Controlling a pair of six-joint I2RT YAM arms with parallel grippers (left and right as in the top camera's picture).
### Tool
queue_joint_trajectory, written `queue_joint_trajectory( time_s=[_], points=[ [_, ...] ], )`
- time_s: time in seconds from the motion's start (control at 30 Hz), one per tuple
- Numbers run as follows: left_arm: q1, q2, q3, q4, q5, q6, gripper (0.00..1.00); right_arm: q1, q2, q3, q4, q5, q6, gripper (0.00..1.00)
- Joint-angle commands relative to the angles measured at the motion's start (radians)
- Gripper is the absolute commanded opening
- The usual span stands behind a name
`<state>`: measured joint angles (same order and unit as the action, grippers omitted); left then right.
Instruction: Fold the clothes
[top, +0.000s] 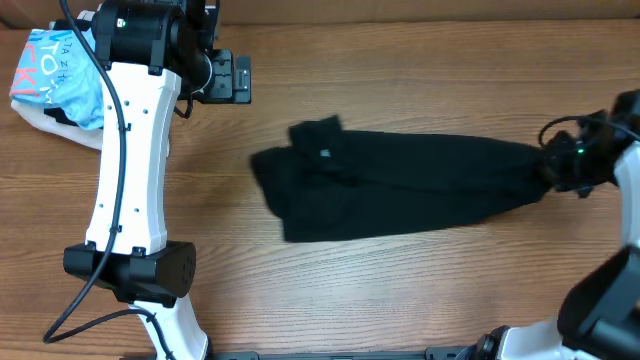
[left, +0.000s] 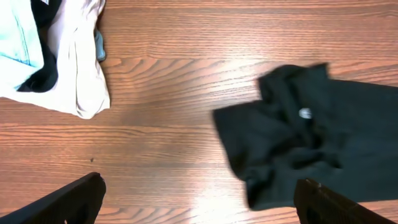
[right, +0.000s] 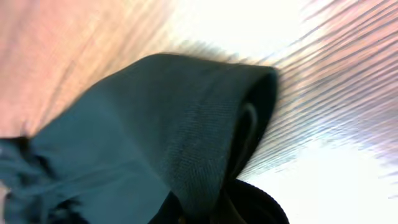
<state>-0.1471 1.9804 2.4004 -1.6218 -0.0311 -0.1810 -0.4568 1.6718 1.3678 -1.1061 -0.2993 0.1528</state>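
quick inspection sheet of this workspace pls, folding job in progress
surface: wooden table, no spills or debris seen
job's things: black garment stretched lengthwise, left end crumpled, white tag showing
clutter: light blue printed garment and beige garment heaped at the far left corner, apart from the black one
grippers: left gripper jaws wide open, holding nothing; right gripper jaws shut on the black garment's right end
cables: black cable along the left arm; second cable by the right gripper
surroundings: nothing seen

Left gripper (top: 235, 78) wide open, arm stretched forward; right gripper (top: 552, 166) tightly closed, arm out rightward.
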Motion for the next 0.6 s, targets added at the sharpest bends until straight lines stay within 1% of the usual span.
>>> queue_joint_trajectory(
  time_s=[0.0,0.23,0.57],
  points=[
    [0.003,-0.006,0.009,0.011,-0.002,-0.010,1.00,0.031,-0.019,0.017,-0.008,-0.002,-0.022,0.04],
    [0.003,-0.006,0.009,0.015,-0.003,-0.010,1.00,0.090,-0.019,0.016,-0.006,-0.003,0.001,0.04],
    [0.003,-0.006,0.009,0.003,-0.002,-0.018,1.00,0.110,-0.019,0.016,-0.009,-0.017,-0.003,0.04]
  ],
)
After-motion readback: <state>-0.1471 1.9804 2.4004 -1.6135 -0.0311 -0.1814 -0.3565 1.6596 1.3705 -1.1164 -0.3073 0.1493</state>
